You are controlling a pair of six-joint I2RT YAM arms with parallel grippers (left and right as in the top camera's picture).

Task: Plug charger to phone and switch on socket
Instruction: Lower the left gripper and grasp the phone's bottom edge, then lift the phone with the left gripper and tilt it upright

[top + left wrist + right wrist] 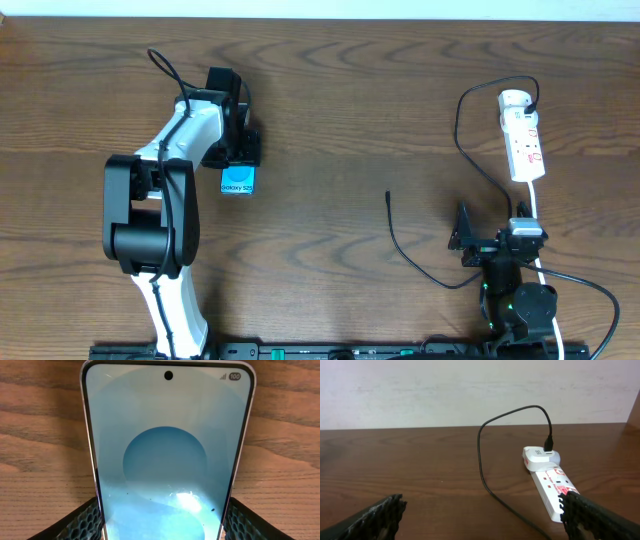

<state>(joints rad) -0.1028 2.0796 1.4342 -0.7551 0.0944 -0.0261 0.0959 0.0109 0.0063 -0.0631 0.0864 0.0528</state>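
The phone (237, 182) lies flat on the wooden table, its teal-blue screen with a darker circle facing up. It fills the left wrist view (165, 435). My left gripper (238, 163) reaches over its far end, and both fingers (162, 507) press against the phone's long edges. The charger, a thin black cable (461, 135), runs from a white adapter (540, 457) on the socket strip (525, 140). Its free plug tip (388, 196) lies on the table at centre right. My right gripper (492, 228) is open and empty just before the strip's near end (550, 491).
The charger cable (481, 455) loops left of the strip and passes under my right arm. The strip's white cord (537, 205) runs toward the front edge beside the right arm's base. A pale wall stands behind the table's far edge.
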